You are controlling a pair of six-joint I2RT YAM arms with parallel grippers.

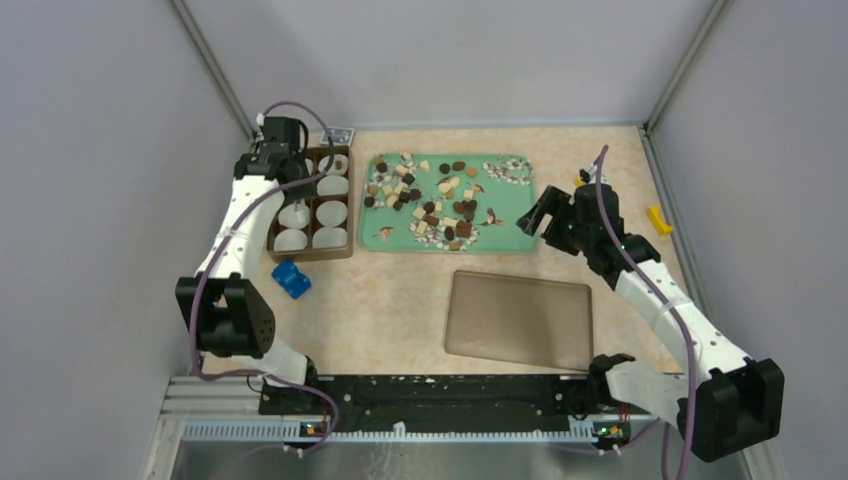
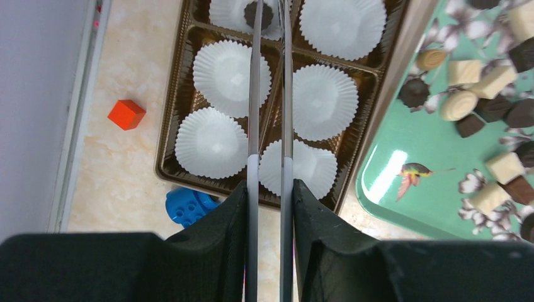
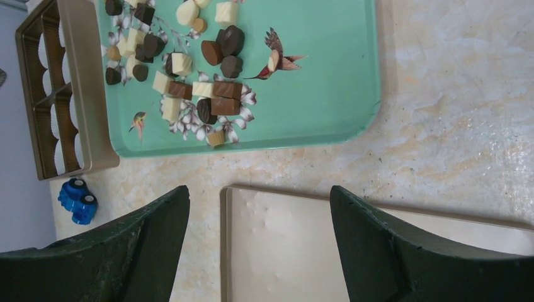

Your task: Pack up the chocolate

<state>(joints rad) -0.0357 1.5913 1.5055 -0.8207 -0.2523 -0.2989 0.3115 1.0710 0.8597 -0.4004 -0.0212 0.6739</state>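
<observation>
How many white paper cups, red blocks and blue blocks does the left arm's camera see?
white paper cups: 6
red block: 1
blue block: 1
Total: 8

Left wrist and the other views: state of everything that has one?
left gripper, blades nearly together, grip unclear
right gripper, open, empty
box, uncovered
cups, one holds a dark piece, five others seen empty
lid, off the box, lying flat
green tray, loaded with chocolate
</observation>
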